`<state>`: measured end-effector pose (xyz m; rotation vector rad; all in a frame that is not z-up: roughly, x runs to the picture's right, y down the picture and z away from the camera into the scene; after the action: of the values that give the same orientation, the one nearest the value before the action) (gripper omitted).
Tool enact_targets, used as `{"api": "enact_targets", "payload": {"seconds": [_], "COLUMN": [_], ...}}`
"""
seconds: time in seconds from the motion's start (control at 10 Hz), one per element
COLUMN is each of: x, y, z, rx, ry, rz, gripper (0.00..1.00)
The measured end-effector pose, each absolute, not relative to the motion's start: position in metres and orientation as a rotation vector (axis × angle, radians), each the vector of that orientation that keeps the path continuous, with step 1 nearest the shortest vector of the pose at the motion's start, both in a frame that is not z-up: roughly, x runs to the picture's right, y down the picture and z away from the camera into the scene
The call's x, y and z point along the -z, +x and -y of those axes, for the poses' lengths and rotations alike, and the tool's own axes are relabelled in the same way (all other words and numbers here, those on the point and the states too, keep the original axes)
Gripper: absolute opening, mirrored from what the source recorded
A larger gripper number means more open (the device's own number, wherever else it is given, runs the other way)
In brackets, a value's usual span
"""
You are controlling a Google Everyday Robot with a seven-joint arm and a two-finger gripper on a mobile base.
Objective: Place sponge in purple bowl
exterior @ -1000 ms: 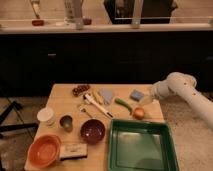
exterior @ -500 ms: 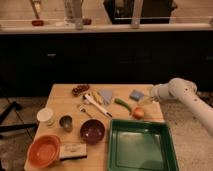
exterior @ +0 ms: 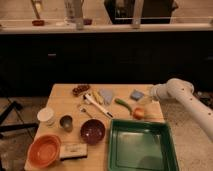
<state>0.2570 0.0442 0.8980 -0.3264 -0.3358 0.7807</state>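
The sponge (exterior: 136, 94) is a small blue-grey block lying at the far right of the wooden table (exterior: 65, 100). The purple bowl (exterior: 93, 131) stands empty at the table's front middle, well left of the sponge and nearer the camera. My white arm reaches in from the right. The gripper (exterior: 146, 98) is just right of the sponge, low over the table's right edge. It does not touch the sponge.
A green tray (exterior: 141, 147) fills the front right. An orange fruit (exterior: 138, 113) and a green vegetable (exterior: 123, 104) lie between sponge and tray. Also on the table are a grey-blue cloth (exterior: 106, 95), utensils (exterior: 97, 104), a metal cup (exterior: 66, 122), a white cup (exterior: 46, 116), an orange bowl (exterior: 44, 151) and a beige block (exterior: 73, 150).
The arm's elbow has dropped a little and the gripper has shifted slightly, staying beside the sponge. Nothing on the table has moved.
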Motion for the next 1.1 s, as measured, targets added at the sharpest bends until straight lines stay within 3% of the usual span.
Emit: {"api": "enact_targets", "payload": {"seconds": [1.1], "x": [-0.971], "y": [0.300], "z": [-0.064], "rx": [-0.813], "ry": [-0.445], "rz": [0.256], "gripper": [0.80]}}
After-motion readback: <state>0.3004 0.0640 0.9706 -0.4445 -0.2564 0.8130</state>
